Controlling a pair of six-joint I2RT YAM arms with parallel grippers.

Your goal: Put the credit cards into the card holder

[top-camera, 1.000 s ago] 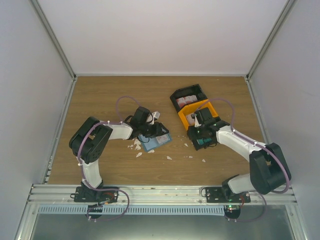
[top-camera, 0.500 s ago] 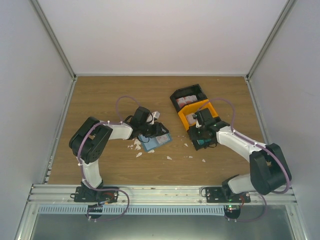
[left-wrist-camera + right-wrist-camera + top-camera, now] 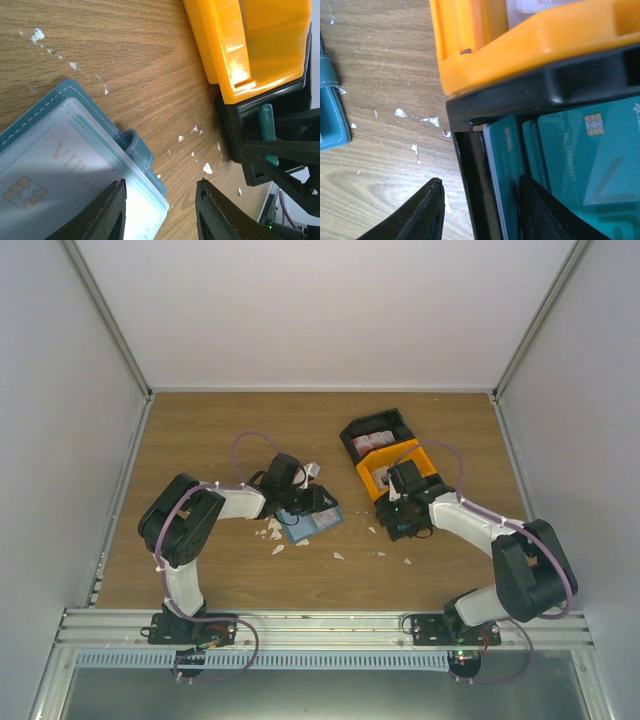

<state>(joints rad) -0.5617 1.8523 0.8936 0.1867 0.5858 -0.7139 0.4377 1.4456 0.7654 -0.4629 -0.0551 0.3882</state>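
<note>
The blue-teal card holder (image 3: 308,525) lies open on the table. In the left wrist view it (image 3: 75,100) shows a clear sleeve with a pale card (image 3: 55,175) inside. My left gripper (image 3: 320,502) is open over its corner (image 3: 161,182), one finger above the sleeve and the other above bare wood. White-and-red credit cards (image 3: 372,442) lie in the far black bin. My right gripper (image 3: 398,522) is open (image 3: 481,180) and straddles the left wall of a near black bin (image 3: 470,165), its right finger against upright teal cards (image 3: 585,155).
An orange bin (image 3: 393,472) stands between the two black bins, close above my right gripper (image 3: 530,45). White scraps (image 3: 270,532) lie scattered on the wood round the card holder. The holder's edge shows in the right wrist view (image 3: 330,115).
My right gripper has moved slightly down over the near black bin, covering more of the teal cards. The left arm has not moved.
</note>
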